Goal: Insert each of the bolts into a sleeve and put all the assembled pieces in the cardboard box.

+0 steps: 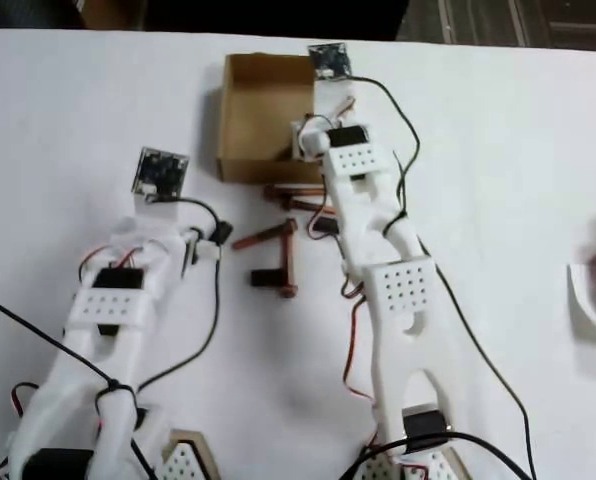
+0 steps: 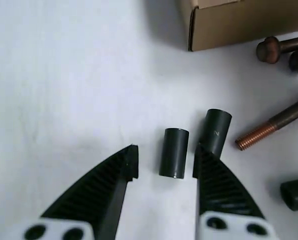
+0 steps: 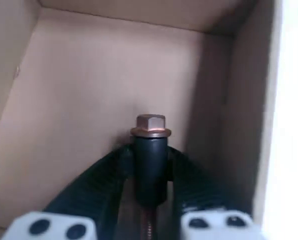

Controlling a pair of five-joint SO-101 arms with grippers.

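Jaws of the right gripper [image 3: 150, 154] pinch a black cylindrical sleeve [image 3: 150, 172] with a copper hex-head bolt [image 3: 150, 125] through it, inside the brown cardboard box [image 3: 89, 75]. Stiff, smooth, probably slippery: hold mid-sleeve. Left gripper [image 2: 165, 149] gapes around another black sleeve [image 2: 173, 152].

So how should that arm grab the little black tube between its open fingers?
Across the curved sides of the small black cylindrical sleeve, about mid-length, coming from where the left gripper is: its open fingers flank the sleeve. A second black sleeve sits close by one finger.
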